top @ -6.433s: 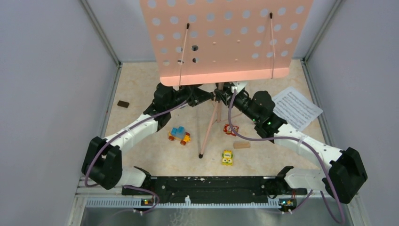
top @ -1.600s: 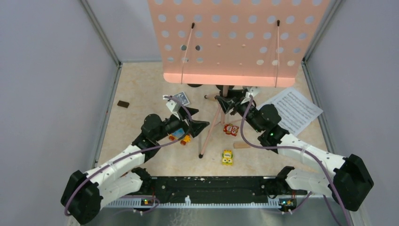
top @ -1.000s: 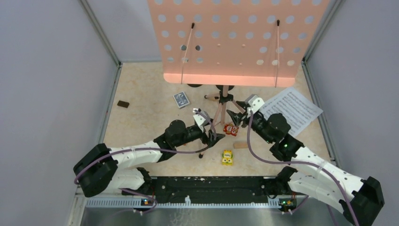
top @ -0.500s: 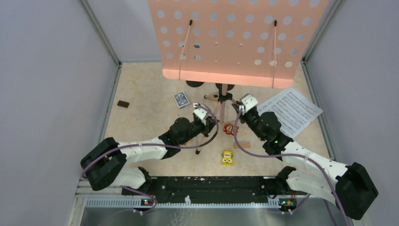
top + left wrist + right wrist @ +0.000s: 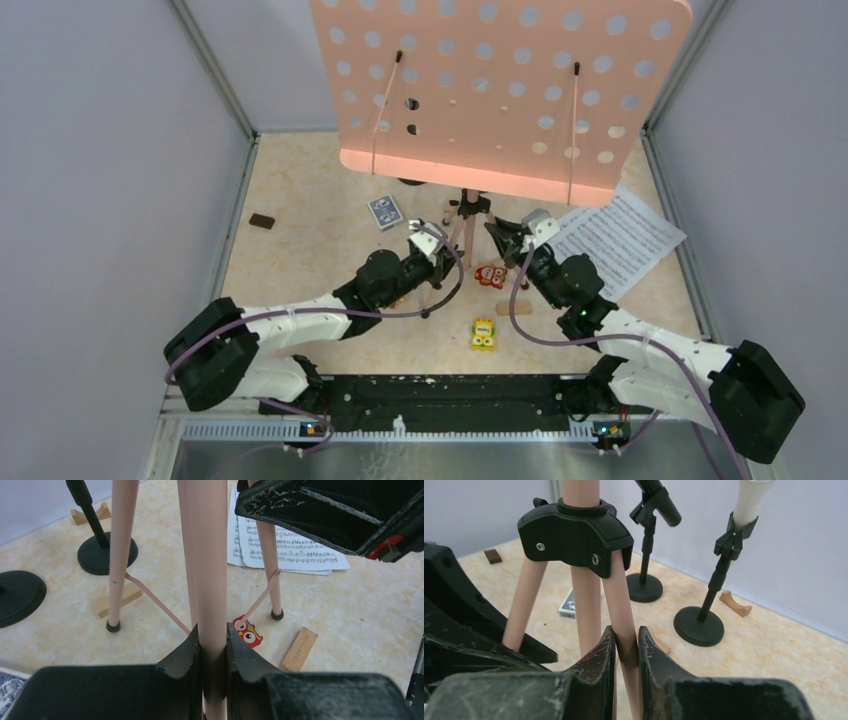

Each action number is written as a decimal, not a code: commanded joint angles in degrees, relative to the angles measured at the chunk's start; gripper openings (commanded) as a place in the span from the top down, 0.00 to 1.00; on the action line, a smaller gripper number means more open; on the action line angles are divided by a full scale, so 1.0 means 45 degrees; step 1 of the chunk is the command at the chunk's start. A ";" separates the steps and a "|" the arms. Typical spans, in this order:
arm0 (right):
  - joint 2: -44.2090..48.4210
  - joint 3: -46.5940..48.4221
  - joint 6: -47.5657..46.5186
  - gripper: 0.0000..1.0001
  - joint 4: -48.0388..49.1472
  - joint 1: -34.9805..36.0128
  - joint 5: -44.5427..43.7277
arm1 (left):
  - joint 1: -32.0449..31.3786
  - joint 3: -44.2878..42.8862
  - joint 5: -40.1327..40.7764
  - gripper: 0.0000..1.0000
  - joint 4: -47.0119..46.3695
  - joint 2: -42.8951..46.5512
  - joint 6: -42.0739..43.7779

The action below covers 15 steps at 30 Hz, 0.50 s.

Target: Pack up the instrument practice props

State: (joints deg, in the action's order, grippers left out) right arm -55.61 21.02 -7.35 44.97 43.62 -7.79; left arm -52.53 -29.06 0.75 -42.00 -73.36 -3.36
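Observation:
The pink perforated music desk (image 5: 500, 90) stands on pink tripod legs under a black hub (image 5: 574, 527). My left gripper (image 5: 441, 256) is shut on the near leg (image 5: 207, 580), which runs up between its jaws. My right gripper (image 5: 503, 236) is shut on another leg (image 5: 621, 605) just below the hub. White sheet-music pages (image 5: 615, 235) lie flat at the right. Behind the stand, two black round-based mic holders (image 5: 644, 587) (image 5: 699, 625) carry a dark microphone (image 5: 660, 501) and a white microphone (image 5: 751, 497).
A blue card box (image 5: 385, 211) lies left of the stand. A red owl toy (image 5: 489, 275) and a yellow owl toy sit between my arms. A wooden block (image 5: 300, 649) lies by the owl, a small dark block (image 5: 262, 221) at the far left. Walls enclose three sides.
Both grippers came in from the sides of the tripod and closed on its legs. The music desk has tilted and shifted slightly to the left.

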 commanded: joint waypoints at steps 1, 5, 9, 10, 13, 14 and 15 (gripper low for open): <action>0.0216 0.0128 0.1681 1.00 0.2837 0.0396 0.0759 | -0.0125 -0.1394 -0.0956 1.00 -0.1371 -0.0376 0.1037; 0.0448 0.0164 0.2141 1.00 0.2832 0.0410 0.0820 | -0.0133 -0.1958 -0.1288 1.00 -0.1414 -0.0789 0.0845; 0.0522 0.0201 0.2198 1.00 0.2542 0.0536 0.1117 | -0.0142 -0.1897 -0.1417 1.00 -0.1732 -0.0908 0.0785; 0.0533 0.0194 0.2142 1.00 0.2428 0.0556 0.1191 | -0.0142 -0.1835 -0.1435 1.00 -0.1794 -0.0924 0.0609; 0.0640 0.0156 0.1989 1.00 0.1904 0.0591 0.1328 | -0.0142 -0.1577 -0.1548 1.00 -0.1813 -0.0891 0.0262; 0.0704 0.0164 0.1959 1.00 0.1665 0.0598 0.1369 | -0.0142 -0.1419 -0.1536 1.00 -0.1802 -0.0800 0.0180; 0.0775 0.0204 0.1931 1.00 0.1403 0.0600 0.1423 | -0.0142 -0.1243 -0.1515 1.00 -0.1817 -0.0684 0.0108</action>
State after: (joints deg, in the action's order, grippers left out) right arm -54.70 20.99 -2.42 47.88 44.05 -8.10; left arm -52.49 -34.68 -1.87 -42.87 -77.43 -2.87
